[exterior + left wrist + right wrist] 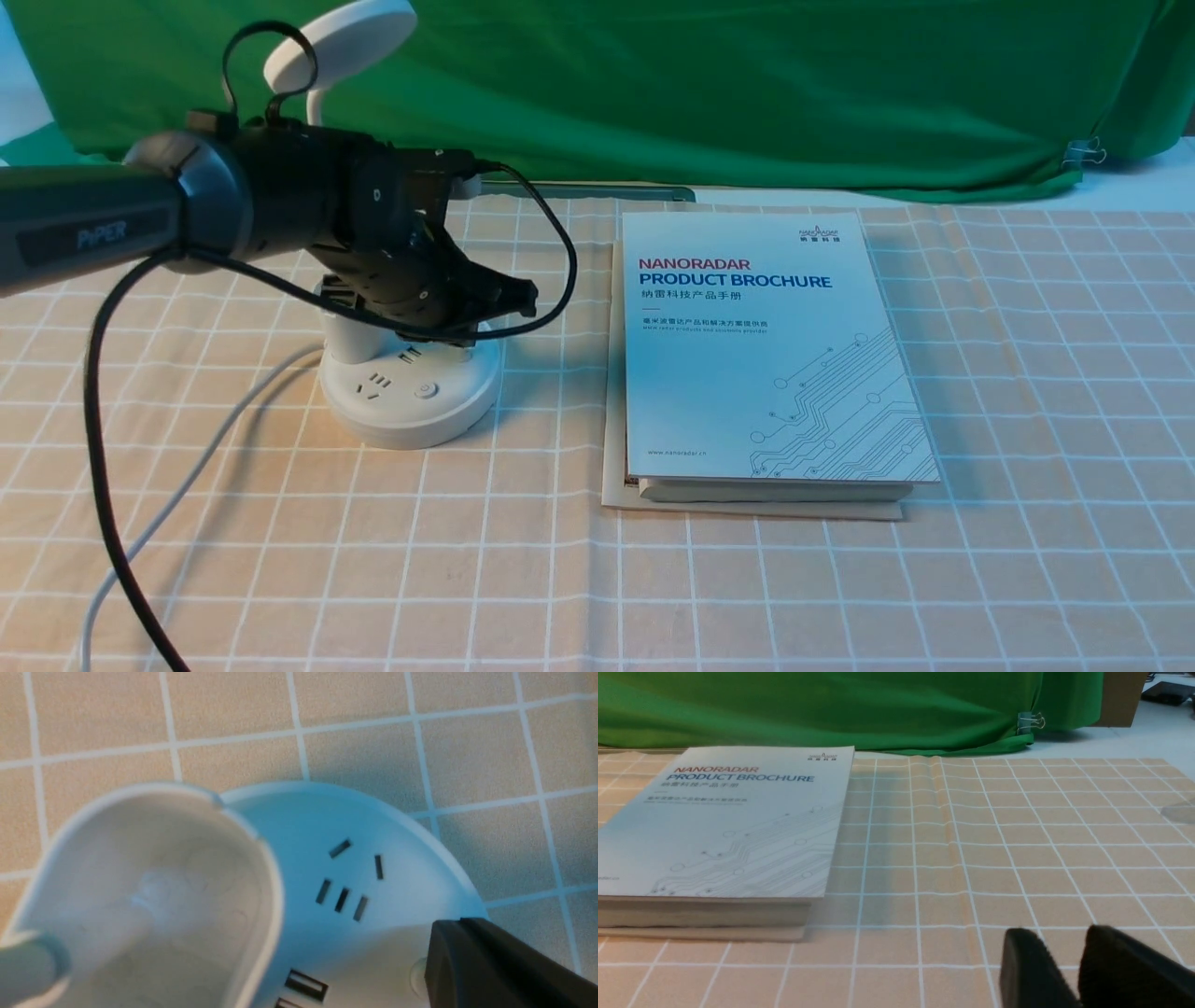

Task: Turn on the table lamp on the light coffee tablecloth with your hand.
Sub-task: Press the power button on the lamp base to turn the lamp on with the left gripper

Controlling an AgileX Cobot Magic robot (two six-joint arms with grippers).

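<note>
Two left fingers (460, 938) are pressed together beside a round button (418, 977) on your lamp (411, 420), toward the worktop's (448, 551) far left, probably for pressing; your right fingers (1024, 961) are slightly parted.

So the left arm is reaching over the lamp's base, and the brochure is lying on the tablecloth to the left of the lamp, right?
One thing is off: the front view shows the brochure to the right of the lamp, not the left.

The lamp (411, 401) stands on the tablecloth (747, 588), seemingly just left of the stacked books (775, 355)
</note>
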